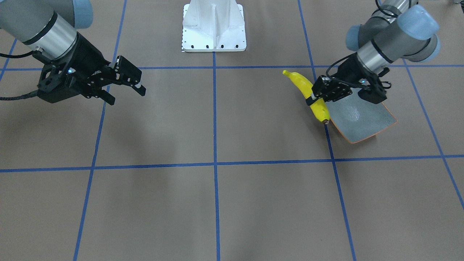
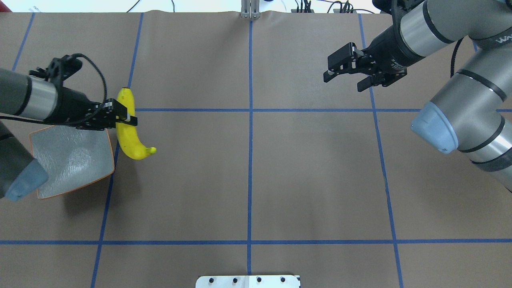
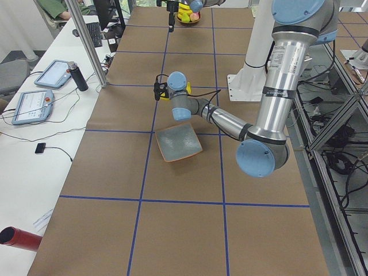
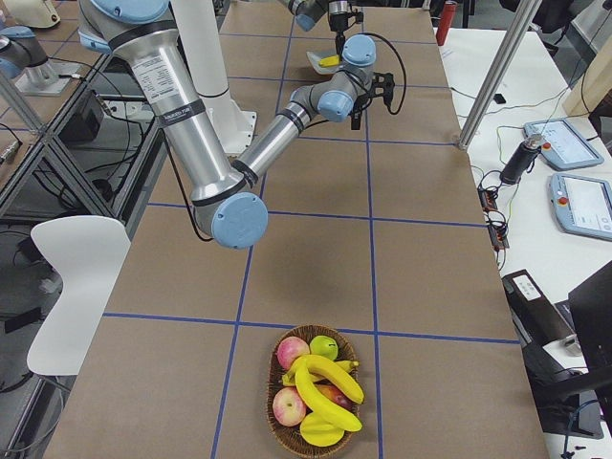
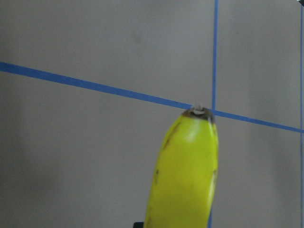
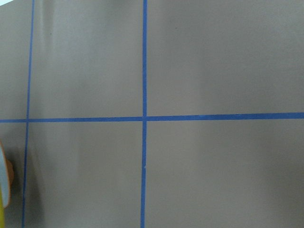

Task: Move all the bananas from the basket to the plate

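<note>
The left claw [image 2: 127,119] is clamped across the middle of one banana [image 2: 131,145]. It holds the fruit in the air just off the right edge of the plate [image 2: 72,160], stem end near the robot and dark tip far. The plate is bare, so I judge this to be the first delivery, with the carry nearly done.

To finish well, the arm should draw the banana left until its middle is over the plate's centre. It should then turn the fruit along the plate's longer diagonal and lower it close to the glaze before letting go. Dropped from height, a curved fruit could rock over the upturned rim.

The right claw [image 2: 344,82] hangs spread wide and empty over the right half of the desk [image 2: 248,180], well apart.

The overhead and front views leave out the source. The left-end and right-end views show the wicker basket [image 4: 272,406] at the desk's right end, with more bananas [image 4: 327,390] piled over apples [image 4: 292,351]. The left wrist camera shows only the banana's tip over the blue tape lines [image 5: 95,86], and no plate.
</note>
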`<state>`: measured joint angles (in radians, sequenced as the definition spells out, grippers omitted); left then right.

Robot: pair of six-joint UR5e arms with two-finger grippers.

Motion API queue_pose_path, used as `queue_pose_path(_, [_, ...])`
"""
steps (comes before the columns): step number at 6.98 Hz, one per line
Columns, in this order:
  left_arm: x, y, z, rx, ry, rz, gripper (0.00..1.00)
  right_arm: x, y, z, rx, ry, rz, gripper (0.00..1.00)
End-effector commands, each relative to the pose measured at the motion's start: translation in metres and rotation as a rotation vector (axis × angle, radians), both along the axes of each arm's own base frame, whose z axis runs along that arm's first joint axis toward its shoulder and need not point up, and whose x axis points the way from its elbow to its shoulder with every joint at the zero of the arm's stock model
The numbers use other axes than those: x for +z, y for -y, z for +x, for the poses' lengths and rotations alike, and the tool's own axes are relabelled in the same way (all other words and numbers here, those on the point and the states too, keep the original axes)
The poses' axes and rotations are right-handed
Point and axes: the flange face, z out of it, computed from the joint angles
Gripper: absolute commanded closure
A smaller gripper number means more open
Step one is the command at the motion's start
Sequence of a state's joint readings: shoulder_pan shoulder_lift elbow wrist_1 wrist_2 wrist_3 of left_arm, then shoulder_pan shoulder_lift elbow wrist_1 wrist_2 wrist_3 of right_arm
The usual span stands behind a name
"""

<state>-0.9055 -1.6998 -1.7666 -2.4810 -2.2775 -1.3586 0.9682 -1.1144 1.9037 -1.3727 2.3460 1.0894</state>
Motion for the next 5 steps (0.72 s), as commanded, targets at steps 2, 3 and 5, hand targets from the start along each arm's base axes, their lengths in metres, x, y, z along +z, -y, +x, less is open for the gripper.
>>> queue_pose_path(2, [0.082,-0.009,-0.057,-0.008,0.113,-0.003,1.00,0.018,0.015,0.009,-0.016,-0.084,0.022,0.01])
queue_pose_path(3, [0.097,-0.009,-0.052,-0.005,0.133,-0.023,1.00,0.020,0.015,0.004,-0.024,-0.087,0.020,0.01])
queue_pose_path(5, [0.127,-0.008,-0.040,0.015,0.168,-0.070,1.00,0.018,0.017,0.003,-0.024,-0.086,0.021,0.00])
